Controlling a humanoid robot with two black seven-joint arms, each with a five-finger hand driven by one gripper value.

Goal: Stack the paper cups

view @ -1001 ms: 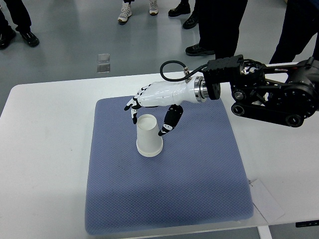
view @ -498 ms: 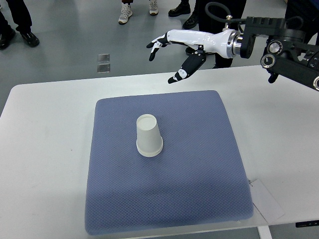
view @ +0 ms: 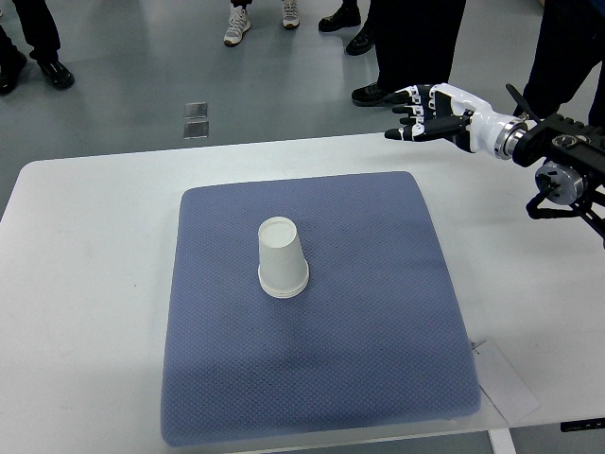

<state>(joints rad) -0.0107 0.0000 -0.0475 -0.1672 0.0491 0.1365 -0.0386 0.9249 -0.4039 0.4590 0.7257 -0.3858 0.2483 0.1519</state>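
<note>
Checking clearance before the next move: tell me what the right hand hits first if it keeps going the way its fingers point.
Probably nothing: the right hand points left past the table's far edge, with only floor showing beyond. Depth is unclear.

Upturned paper cup stack (view: 283, 259) the lone obstacle at mat (view: 312, 378) centre, bare mat on every side of it, right hand (view: 430, 113) at upper right, well apart, people's feet (view: 236, 24) along top edge

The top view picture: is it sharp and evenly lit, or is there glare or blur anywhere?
Top view: even, soft lighting; the paper cup is crisp with a faint shadow on the blue mat; no strong glare on the white table; the right hand looks slightly soft.
</note>
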